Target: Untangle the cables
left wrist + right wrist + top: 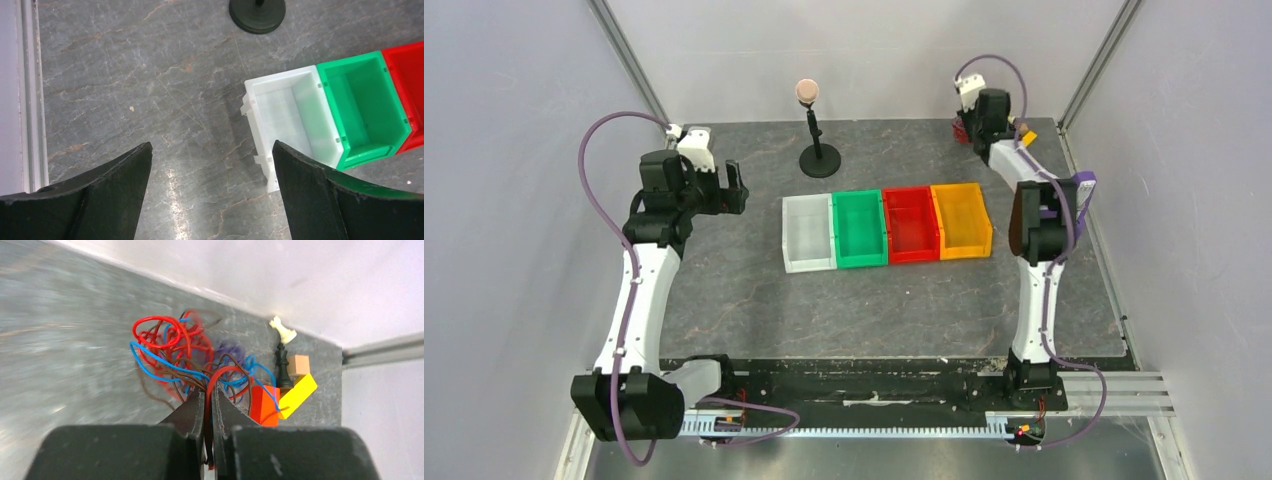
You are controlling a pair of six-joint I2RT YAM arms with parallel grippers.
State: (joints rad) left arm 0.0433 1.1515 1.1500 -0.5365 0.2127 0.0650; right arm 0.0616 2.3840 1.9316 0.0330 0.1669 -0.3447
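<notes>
Now, with your right gripper [208, 399] pinched on a red strand of the cables [167, 347], heaped in the 1 o'clock corner of the table [754, 300], draw up fast, clear of the orange block [260, 410]; left gripper [210, 165] hangs spread, idle.

Central bins [886, 229]; cables [167, 342] in far right corner.

Counted on the bench [744, 290]: four bins (white bin [808, 233], green bin [858, 229], red bin [911, 224], orange bin [961, 220]). One stand [819, 159] at 12 o'clock. At 1 o'clock: one tangle of cables [190, 347], two chess pieces (white piece [283, 330], black piece [283, 367]), three blocks (orange block [262, 405], yellow block [298, 394], tan block [299, 365]).
</notes>
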